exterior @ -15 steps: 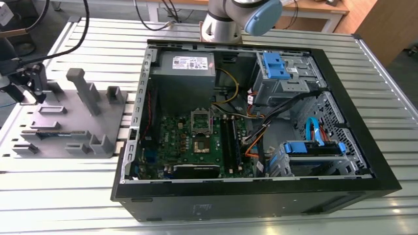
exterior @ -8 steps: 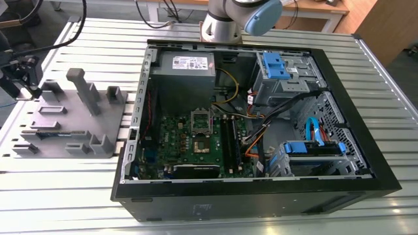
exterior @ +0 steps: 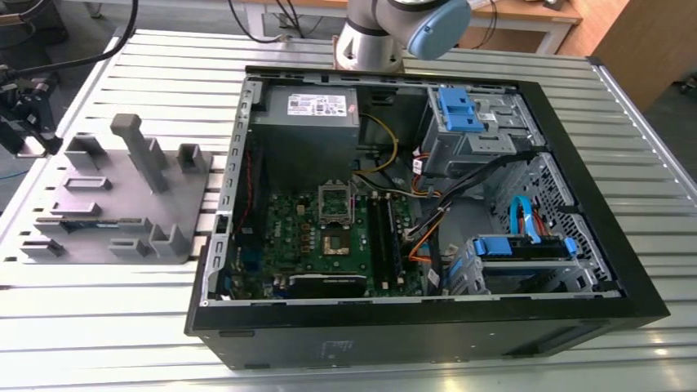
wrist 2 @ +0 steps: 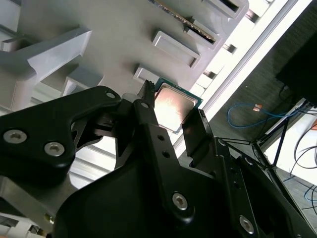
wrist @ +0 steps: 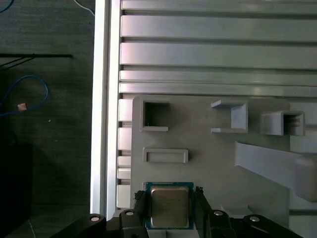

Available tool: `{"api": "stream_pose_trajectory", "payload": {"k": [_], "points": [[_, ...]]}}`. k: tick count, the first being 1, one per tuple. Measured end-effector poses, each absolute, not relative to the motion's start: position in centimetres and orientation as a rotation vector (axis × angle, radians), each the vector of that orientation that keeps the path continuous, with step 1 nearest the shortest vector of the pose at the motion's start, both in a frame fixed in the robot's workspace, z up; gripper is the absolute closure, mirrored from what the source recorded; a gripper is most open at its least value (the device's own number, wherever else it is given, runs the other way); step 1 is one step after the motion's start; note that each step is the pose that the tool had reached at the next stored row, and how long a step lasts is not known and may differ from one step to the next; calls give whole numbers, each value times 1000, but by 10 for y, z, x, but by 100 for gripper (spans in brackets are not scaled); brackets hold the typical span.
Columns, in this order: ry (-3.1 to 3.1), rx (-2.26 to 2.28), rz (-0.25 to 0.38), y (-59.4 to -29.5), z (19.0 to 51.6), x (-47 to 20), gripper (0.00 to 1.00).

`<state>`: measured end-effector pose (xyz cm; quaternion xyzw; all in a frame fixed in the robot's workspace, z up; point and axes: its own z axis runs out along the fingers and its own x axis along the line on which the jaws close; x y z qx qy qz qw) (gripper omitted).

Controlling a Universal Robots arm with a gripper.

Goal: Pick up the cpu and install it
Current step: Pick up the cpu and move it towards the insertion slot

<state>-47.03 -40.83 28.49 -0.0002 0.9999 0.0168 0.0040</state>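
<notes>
Exterior view: gripper [exterior: 31, 131] hangs over the edge of the grey fixture [exterior: 120, 204] on the exterior view's left, well apart from the open case [exterior: 436, 327] and its motherboard [exterior: 326, 237]. First wrist view: cpu [wrist: 169, 208] is held flat between the fingers [wrist: 140, 202], clear of the fixture. Second wrist view: cpu [wrist 2: 171, 105] silver top up, fingers [wrist 2: 198, 129] against its opposite edges
</notes>
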Motion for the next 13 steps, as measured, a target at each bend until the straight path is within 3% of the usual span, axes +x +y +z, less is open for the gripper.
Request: {"api": "stream_pose_trajectory", "payload": {"k": [13], "points": [[3134,-1,52,-408,287,-470,53]]}}
